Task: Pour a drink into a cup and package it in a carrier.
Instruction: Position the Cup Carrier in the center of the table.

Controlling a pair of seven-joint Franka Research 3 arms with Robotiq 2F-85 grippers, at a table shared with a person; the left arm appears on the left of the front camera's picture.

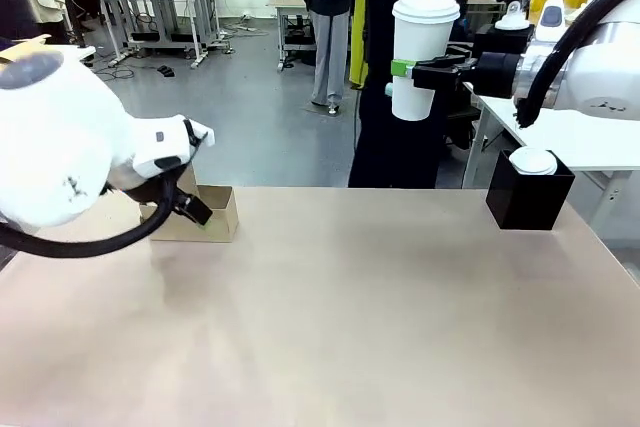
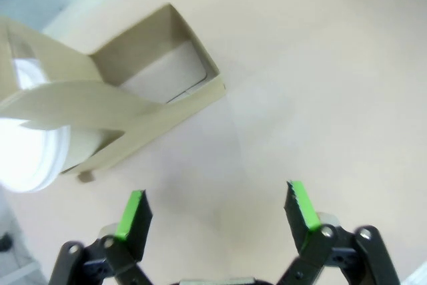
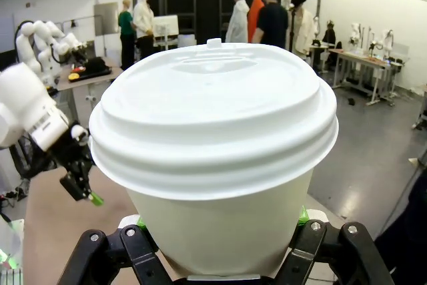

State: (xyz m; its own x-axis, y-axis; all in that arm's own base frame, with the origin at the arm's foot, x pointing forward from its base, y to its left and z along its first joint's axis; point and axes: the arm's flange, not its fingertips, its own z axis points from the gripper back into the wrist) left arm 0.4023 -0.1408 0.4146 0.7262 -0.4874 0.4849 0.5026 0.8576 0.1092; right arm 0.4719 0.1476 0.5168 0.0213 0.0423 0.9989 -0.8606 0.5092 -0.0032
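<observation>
White paper cup (image 1: 424,52) with a smooth domed plastic lid is clamped upright in the right gripper (image 1: 417,71), arm level, high up and well right of the carrier (image 1: 207,215). Left gripper (image 2: 217,199) hangs tilted just beside that brown cardboard box, jaws wide apart, holding nothing.

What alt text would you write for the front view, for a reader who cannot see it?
The right gripper holds a lidded white cup high near the beige table's far edge; the left gripper hangs beside the cardboard carrier.
</observation>
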